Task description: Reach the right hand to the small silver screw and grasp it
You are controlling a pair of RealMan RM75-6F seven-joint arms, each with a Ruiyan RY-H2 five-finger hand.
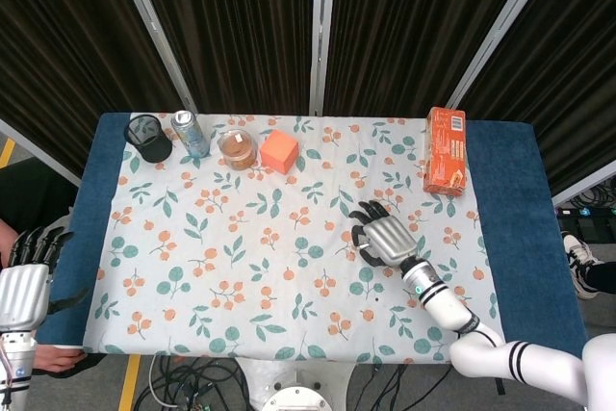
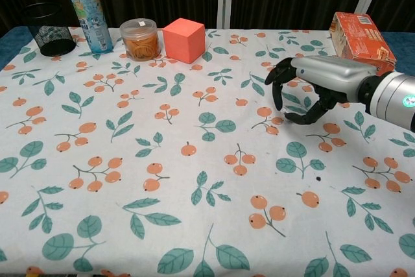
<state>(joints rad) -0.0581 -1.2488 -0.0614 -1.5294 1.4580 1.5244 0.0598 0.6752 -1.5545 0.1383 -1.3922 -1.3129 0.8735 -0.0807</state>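
**Screw hidden under the curled right robot hand**

Fingers of the right robot hand are curled down and inward, their tips just above the floral cloth of the table. This hand is well to the right of the orange-red cube and nearer the robot. The small silver screw cannot be made out in either view. Any spot it could occupy lies under those bent fingers, so I cannot tell whether the hand holds it or is closed on nothing.

An orange rectangular cardboard carton lies far right of the cube, at the cloth's edge. Just left of the cube stands a clear plastic jar with brown contents. Left of that are a tall printed drink can and a black wire-mesh cup. The left robot hand is far to the cube's left, off the table's near corner, with its fingers straight, slightly apart and holding nothing.
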